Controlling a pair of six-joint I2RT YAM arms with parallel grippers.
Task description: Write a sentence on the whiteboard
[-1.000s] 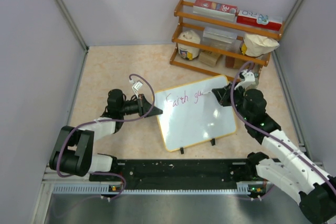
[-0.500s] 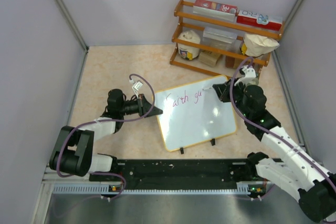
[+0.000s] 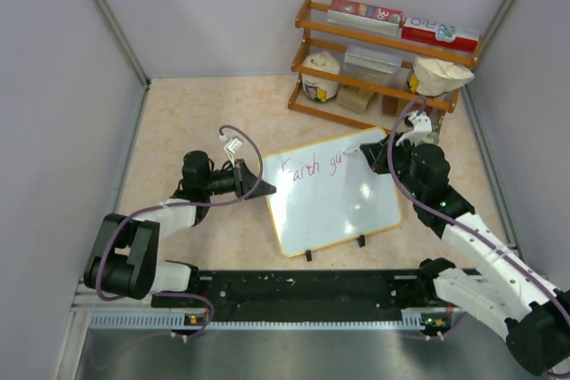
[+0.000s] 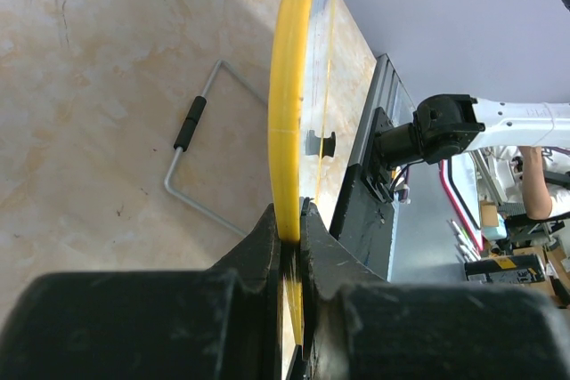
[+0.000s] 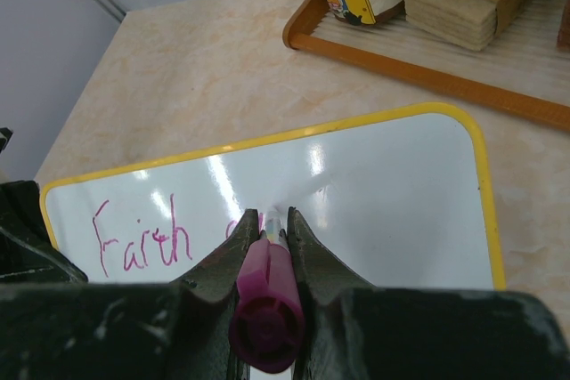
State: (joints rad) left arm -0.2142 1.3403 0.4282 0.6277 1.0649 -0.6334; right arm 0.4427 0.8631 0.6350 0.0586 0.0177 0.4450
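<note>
The whiteboard (image 3: 334, 198) stands tilted on two black clip feet at the table's middle, white with a yellow frame. My left gripper (image 3: 261, 190) is shut on its left edge; the left wrist view shows the yellow frame (image 4: 292, 86) clamped between the jaws. The sentence (image 3: 307, 167) in pink reads "Faith gu" along the top. My right gripper (image 3: 367, 152) is shut on a pink marker (image 5: 265, 295), its tip on the board (image 5: 374, 211) just right of the writing (image 5: 142, 239). The newest letters are hidden behind the fingers.
A wooden rack (image 3: 383, 60) with boxes, a jar and a bag stands at the back right, close behind my right arm. A bent wire stand (image 4: 191, 144) lies on the table behind the board. Grey walls enclose the left, back and right sides.
My right gripper with the marker has edged slightly up and right along the top line, and the pink writing has grown a little. The left gripper and the board have not moved.
</note>
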